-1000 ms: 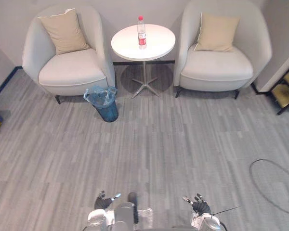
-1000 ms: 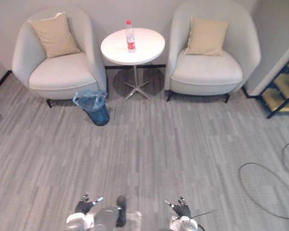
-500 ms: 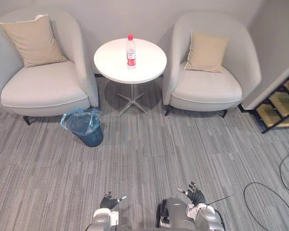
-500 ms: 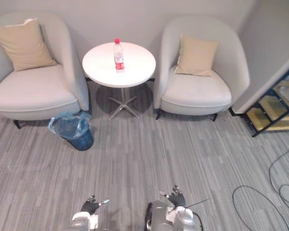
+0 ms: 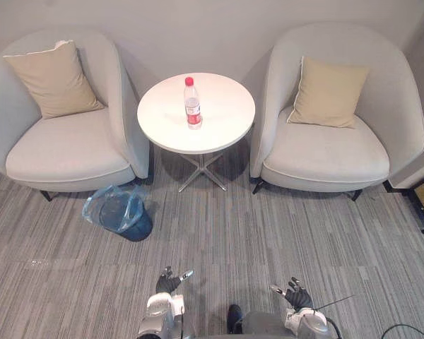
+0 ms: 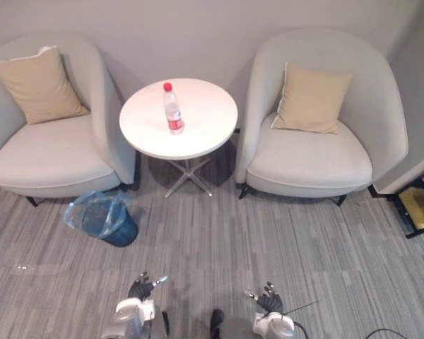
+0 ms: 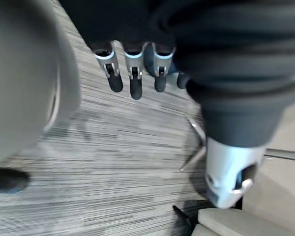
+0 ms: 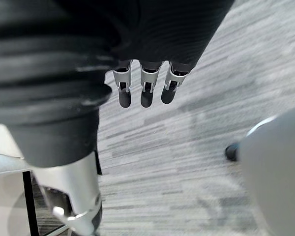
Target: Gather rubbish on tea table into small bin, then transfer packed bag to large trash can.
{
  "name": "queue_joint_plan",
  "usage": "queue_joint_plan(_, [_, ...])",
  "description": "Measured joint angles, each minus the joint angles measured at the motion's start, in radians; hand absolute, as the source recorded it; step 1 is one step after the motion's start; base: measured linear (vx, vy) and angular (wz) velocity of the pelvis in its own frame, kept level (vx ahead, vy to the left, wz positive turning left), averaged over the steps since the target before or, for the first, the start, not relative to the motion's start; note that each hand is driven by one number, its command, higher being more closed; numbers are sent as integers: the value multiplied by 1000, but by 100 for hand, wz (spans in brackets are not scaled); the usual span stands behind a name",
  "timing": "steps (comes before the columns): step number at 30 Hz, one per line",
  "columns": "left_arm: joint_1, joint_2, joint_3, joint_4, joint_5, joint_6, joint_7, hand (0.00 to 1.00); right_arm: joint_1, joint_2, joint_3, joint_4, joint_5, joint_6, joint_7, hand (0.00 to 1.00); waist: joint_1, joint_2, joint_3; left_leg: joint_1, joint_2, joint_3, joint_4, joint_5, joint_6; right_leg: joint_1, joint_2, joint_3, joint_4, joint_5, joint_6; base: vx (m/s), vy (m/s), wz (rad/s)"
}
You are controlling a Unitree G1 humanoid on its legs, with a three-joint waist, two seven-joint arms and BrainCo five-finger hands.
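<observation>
Whole picture has shifted against the earlier frames: the camera moved, not the things. Chairs and table loom bigger now, so I read it as the robot walking up to the table. The approach is under way and nothing has been gathered yet.

Left armchair (image 5: pixel 71 141) at 10 o'clock, right armchair (image 5: pixel 332 152) at 2 o'clock, each with a tan cushion (image 5: pixel 53 78) (image 5: pixel 328 92) against its back. Round white tea table (image 5: pixel 226 116) at 12 o'clock between them, near both.

Small bin (image 5: pixel 120 212) on the floor at 8 o'clock, just beside the left armchair's front corner. It is upright and lined with a blue bag that spills over its rim. The inside looks dark; cannot tell if anything is in it.

Bottle (image 5: pixel 192 104), clear with a red cap and label, upright near the table's middle. It is the one piece of rubbish on the top, well apart from both hands.

Left hand (image 5: pixel 169 281) at 7 o'clock, right hand (image 5: pixel 297 295) at 5 o'clock, both low. In the wrist views the fingers (image 7: pixel 132 73) (image 8: pixel 145 83) hang straight over bare floor, spread loose, holding nothing.

Judgement: next it needs to get within reach of the bottle.
</observation>
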Motion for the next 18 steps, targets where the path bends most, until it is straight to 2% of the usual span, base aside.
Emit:
queue_joint_plan(1, [-1, 3, -17, 3, 1, 0, 0, 0, -5, 1, 6, 32, 0, 4, -1, 0, 17, 1, -12, 21, -23, -17, -40, 112, 34, 19, -5, 34, -9, -15, 19, 441, 175, -46])
queue_joint_plan(2, [-5, 9, -20, 9, 2, 0, 0, 0, -8, 5, 11, 37, 0, 7, -1, 0, 23, -12, -21, 25, -37, -10, -41, 110, 40, 21, -17, 47, -8, -25, 29, 498, 161, -30])
queue_joint_plan(3, [-15, 23, -22, 35, 8, 2, -1, 0, -11, 14, 31, 40, -2, 7, 3, 0, 13, -27, -33, 17, -55, -4, -18, 90, 63, 17, -38, 58, 15, -31, 38, 496, 148, 1])
queue_joint_plan(5, [-21, 37, -29, 50, 8, 2, -2, 0, -20, 13, 41, 55, -2, 10, 6, 0, 10, -33, -35, 41, -53, 19, 10, 52, 69, -3, -47, 93, 114, -35, 46, 461, 171, -12])
queue_joint_plan(6, [-20, 38, -29, 59, 8, 2, -2, 0, -21, 20, 47, 58, -4, 10, 7, 0, 18, -36, -37, 95, -52, 41, -5, 22, 70, -41, -44, 124, 256, -47, 74, 314, 142, -37])
queue_joint_plan(7, [-19, 42, -31, 63, 8, 2, -2, 0, -21, 23, 48, 58, -4, 10, 7, 0, 19, -39, -38, 114, -53, 47, -14, 11, 69, -60, -43, 132, 321, -48, 103, 360, 149, -50])
queue_joint_plan(8, [-16, 58, -50, 76, 8, 2, -2, 0, -23, 24, 48, 53, -12, 8, 8, 0, 14, -39, -39, 181, -59, 43, -46, -32, 74, -132, -45, 132, 532, -20, 229, 340, 113, -27])
queue_joint_plan(9, [-17, 79, -72, 101, 9, 6, -2, 0, -26, 27, 47, 50, -28, 2, 11, 0, 1, -40, -39, 250, -72, 36, -70, -54, 78, -209, -59, 113, 725, -23, 240, 335, 96, -16])
queue_joint_plan(10, [-18, 83, -79, 110, 8, 7, -2, 0, -26, 27, 47, 49, -33, 0, 10, 0, -4, -43, -40, 274, -74, 33, -79, -60, 78, -224, -68, 98, 764, -36, 220, 356, 55, 15])
queue_joint_plan(11, [-16, 89, -95, 124, 8, 9, -1, 0, -26, 26, 47, 48, -40, -3, 12, 0, -12, -47, -42, 339, -80, 16, -110, -65, 80, -255, -92, 37, 810, -74, 176, 397, -11, 49])
queue_joint_plan(12, [-17, 86, -100, 135, 8, 9, -1, 0, -27, 23, 47, 45, -40, -5, 15, 0, -22, -47, -42, 382, -80, -13, -140, -71, 86, -292, -110, -37, 783, -107, 128, 329, -19, 61])
queue_joint_plan(13, [-16, 85, -100, 135, 8, 9, -1, 0, -28, 21, 46, 45, -41, -6, 16, 0, -24, -47, -42, 394, -78, -24, -150, -71, 87, -308, -111, -52, 756, -115, 114, 383, -60, 100])
queue_joint_plan(14, [-16, 80, -98, 134, 8, 9, -1, 0, -32, 18, 38, 44, -40, -8, 19, 0, -29, -47, -42, 412, -77, -68, -162, -71, 86, -353, -103, -49, 639, -117, 105, 375, -79, 98])
queue_joint_plan(16, [-17, 76, -93, 132, 7, 9, -1, 0, -36, 9, 38, 44, -40, -8, 19, 0, -38, -42, -39, 429, -72, -106, -161, -78, 74, -379, -78, 4, 510, -92, 96, 438, -126, 94])
queue_joint_plan(17, [-13, 74, -83, 130, 8, 9, 0, 0, -39, 3, 37, 46, -40, -7, 20, 0, -49, -36, -37, 447, -61, -142, -159, -94, 49, -377, -45, 76, 373, -30, 87, 419, -172, 88])
queue_joint_plan(18, [0, 76, -62, 117, 8, 8, -1, 0, -33, 9, 37, 49, -40, -7, 20, 0, -49, -50, -44, 456, -69, -171, -145, -120, 16, -351, -37, 129, 229, 124, 74, 406, -189, 84])
